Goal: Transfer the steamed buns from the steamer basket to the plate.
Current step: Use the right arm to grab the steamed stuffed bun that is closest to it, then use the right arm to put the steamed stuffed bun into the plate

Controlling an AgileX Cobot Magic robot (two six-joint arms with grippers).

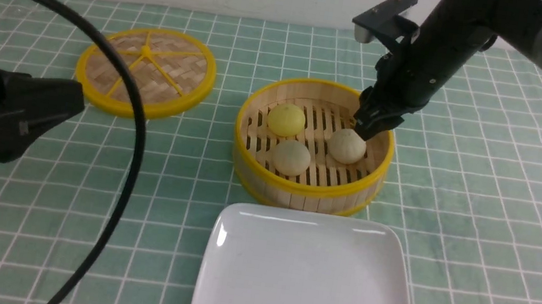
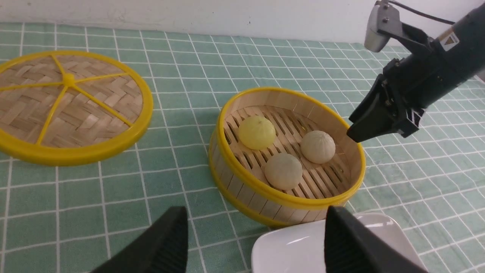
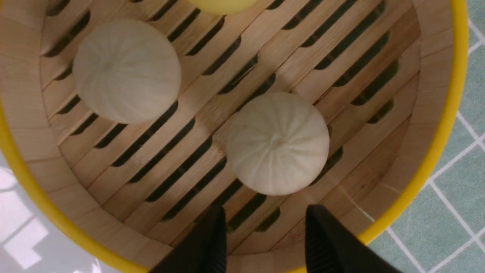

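The steamer basket (image 1: pixel 307 188) stands mid-table and holds three steamed buns: a pale yellow one (image 1: pixel 286 119) and two cream ones (image 1: pixel 291 157) (image 1: pixel 347 146). The white plate (image 1: pixel 305 284) lies just in front of it, bare. My right gripper (image 1: pixel 367 128) hangs open inside the basket's far right side, just behind the right cream bun (image 3: pixel 277 143), with nothing between its fingers (image 3: pixel 210 242). My left gripper (image 2: pixel 255 231) is open and empty, held above the cloth left of the basket (image 2: pixel 242 189); the plate's corner (image 2: pixel 303 250) shows there.
The flat woven lid (image 1: pixel 146 71) with yellow rim lies at the back left. A black cable (image 1: pixel 135 154) loops across the left side. A green checked cloth (image 1: pixel 507 206) covers the table. A white wall runs along the back.
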